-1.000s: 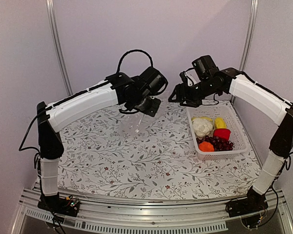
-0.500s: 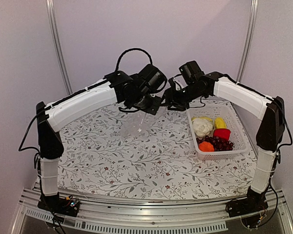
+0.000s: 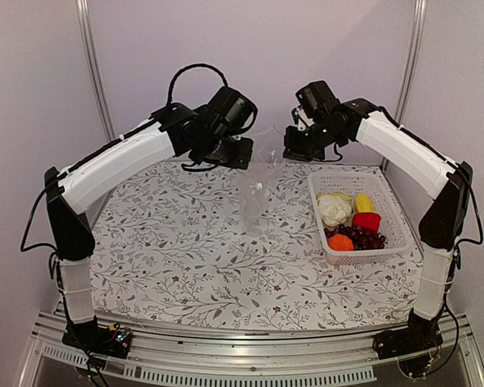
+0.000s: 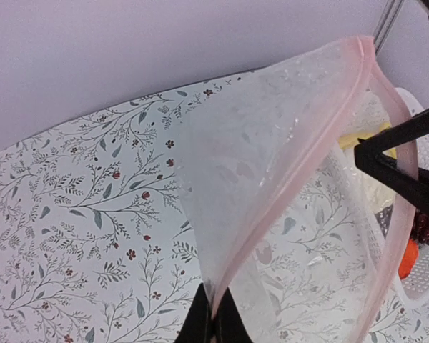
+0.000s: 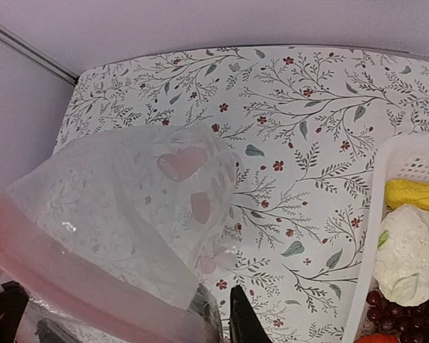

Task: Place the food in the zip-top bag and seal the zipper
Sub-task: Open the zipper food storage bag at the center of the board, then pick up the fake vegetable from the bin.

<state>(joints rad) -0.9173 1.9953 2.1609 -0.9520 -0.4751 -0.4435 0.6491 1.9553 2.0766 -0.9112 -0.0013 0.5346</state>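
Top external: bag [image 3: 255, 197] is hung mouth-up, pinched by left tool [image 3: 242, 160] and right tool [image 3: 289, 151]; food [image 3: 351, 219] is found rightward, nearer the right arm.

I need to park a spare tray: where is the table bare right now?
Bare: the table left of the hanging zip-top bag, and the near strip along its front edge. Crowded: the right side, taken by the white basket of food, and the middle, where left tool and right tool hold the bag.

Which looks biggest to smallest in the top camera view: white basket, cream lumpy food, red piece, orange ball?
1. white basket
2. cream lumpy food
3. red piece and orange ball, too alike to rank
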